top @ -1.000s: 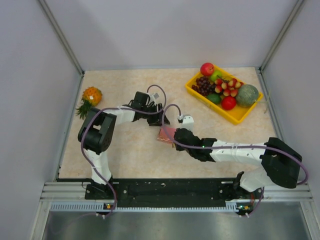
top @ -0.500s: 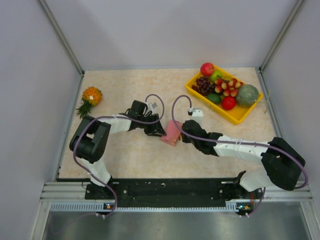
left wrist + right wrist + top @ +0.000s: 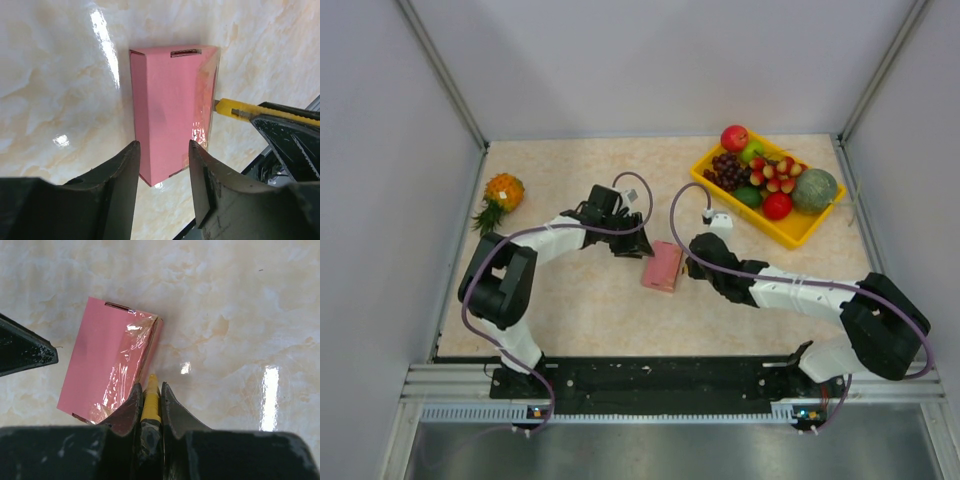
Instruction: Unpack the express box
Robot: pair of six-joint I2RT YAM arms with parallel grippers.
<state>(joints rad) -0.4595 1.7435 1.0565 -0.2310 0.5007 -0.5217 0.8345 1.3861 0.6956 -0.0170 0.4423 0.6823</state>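
We start with the bench point(image 3: 570, 310), which carries a yellow fruit tray point(image 3: 775, 232) at the far right and, near the middle, the express box point(image 3: 662, 266). The box lies flat and closed between the two arms. The left claw point(image 3: 638, 245) is just beside the box's left end with its jaws apart and nothing between them. The right claw point(image 3: 694, 258) is clamped tight on a yellow utility knife point(image 3: 151, 399). We judge the step in hand to be cutting the seal. The next move calls for bringing the knife tip onto the taped edge and drawing it along the seam, with the left claw pressing down or closing on the box to keep it from sliding. From above the knife shows as a bit of yellow between the box and the right claw. The right wrist view shows its tip just beside the box's long edge, and we cannot tell whether it touches. That view also shows glossy clear tape point(image 3: 127, 371) wrapped over the edge. The left wrist view adds the open fingers point(image 3: 125, 170) poised over the near end, and a small slot point(image 3: 185, 52) at the far end.
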